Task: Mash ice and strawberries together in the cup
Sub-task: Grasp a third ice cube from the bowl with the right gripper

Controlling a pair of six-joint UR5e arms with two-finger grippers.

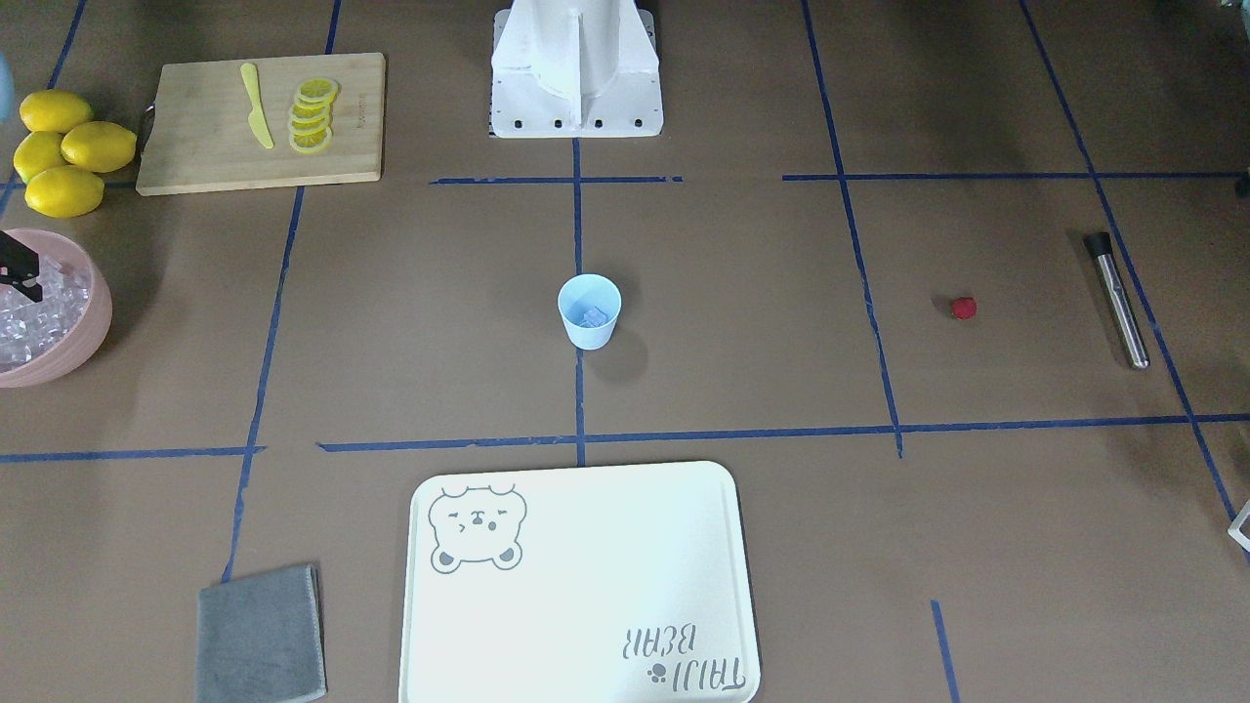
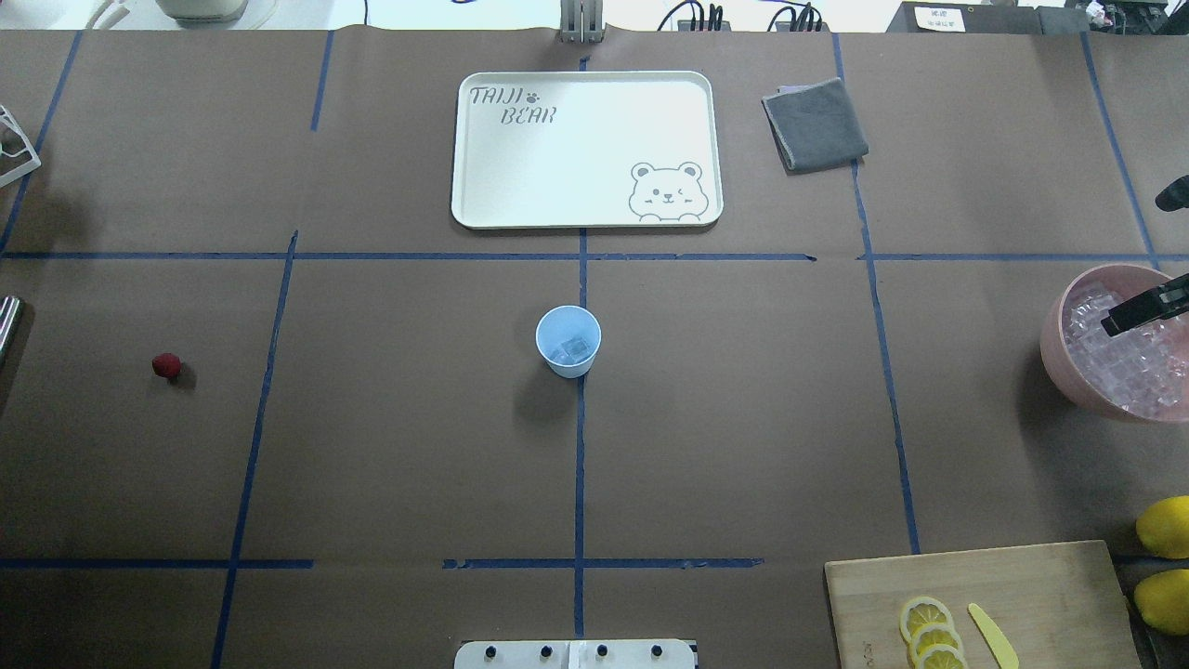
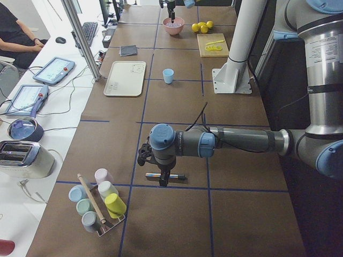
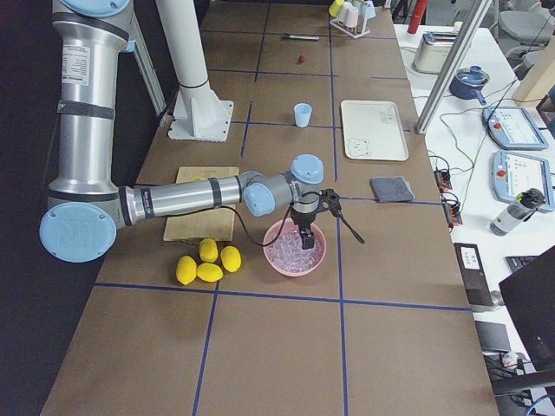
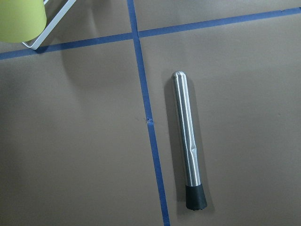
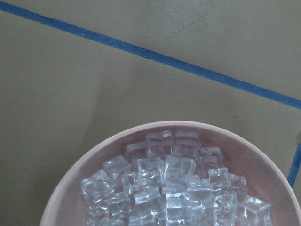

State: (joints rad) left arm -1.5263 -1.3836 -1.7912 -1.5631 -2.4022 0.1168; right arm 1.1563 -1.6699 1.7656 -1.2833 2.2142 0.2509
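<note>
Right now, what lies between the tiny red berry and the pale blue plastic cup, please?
From tiny red berry to pale blue plastic cup, the overhead view shows only bare brown paper and one blue tape line.

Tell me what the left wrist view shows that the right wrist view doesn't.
Only the left wrist view: a long steel muddler with a black tip, lying flat beside a blue tape line, and part of a yellow-green cup. Only the right wrist view: a round pink bowl heaped with clear ice cubes. Both: the brown table crossed by blue tape.
</note>
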